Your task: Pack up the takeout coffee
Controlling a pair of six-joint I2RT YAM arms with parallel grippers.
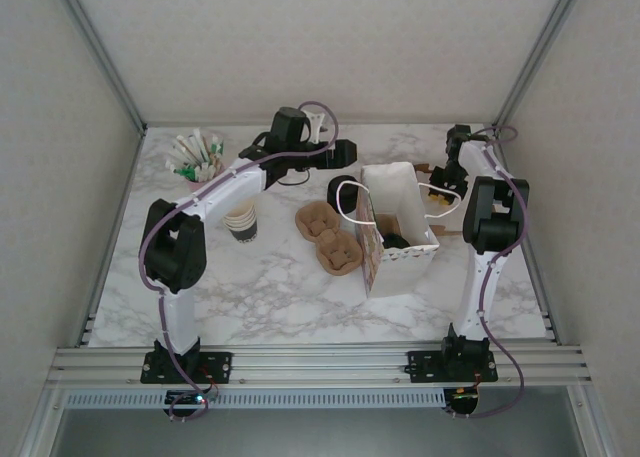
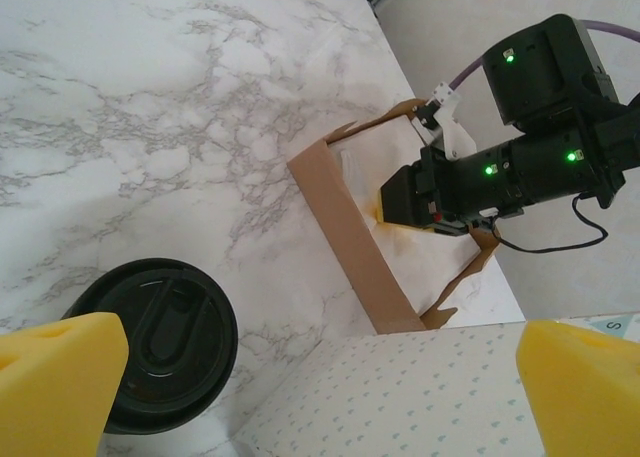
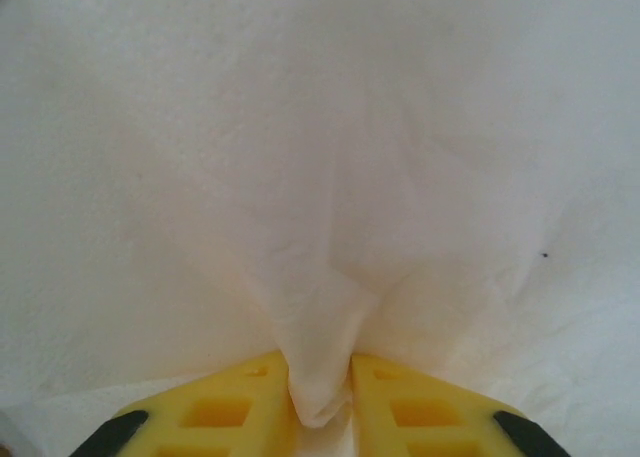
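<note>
The takeout coffee stands on the marble table, and from above I see its round black lid just left of the white paper bag. My left gripper hangs wide open above it, one yellow finger over the lid's edge, the other finger over the bag. At the back right, my right gripper is closing on a fold of white napkin between its yellow pads. It reaches down into a brown napkin tray.
A brown pulp cup carrier lies left of the bag. A stack of lidless cream cups stands beside the left arm. A holder of stir sticks and packets sits at the back left. The bag stands open, with a dark item inside.
</note>
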